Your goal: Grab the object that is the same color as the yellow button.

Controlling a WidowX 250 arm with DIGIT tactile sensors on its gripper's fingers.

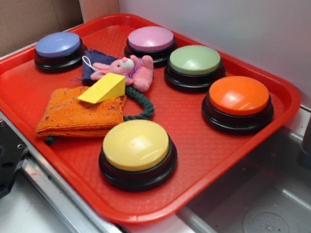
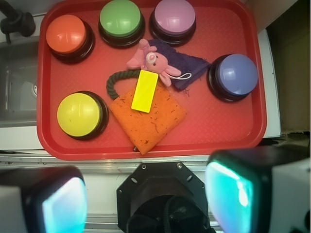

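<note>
Your claw [image 2: 146, 194] hangs wide open and empty above the red tray's [image 2: 243, 136] near edge, while the yellow wedge [image 2: 145, 91] lies mid-tray on the orange cloth [image 2: 155, 121] beside the pink bunny [image 2: 151, 60], so a careless descent could snag either.

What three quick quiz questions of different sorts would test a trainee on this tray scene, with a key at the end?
1. True or false: the yellow wedge block rests on the orange cloth.
2. Which button stands nearest the yellow button? A) purple B) orange C) blue
3. Fill in: the pink bunny lies partly on a dark ____ cloth.

Key:
1. True; it also lies beside the green rope.
2. B, the orange button.
3. Blue.
The gripper hangs open above the red tray, holding nothing.
</note>
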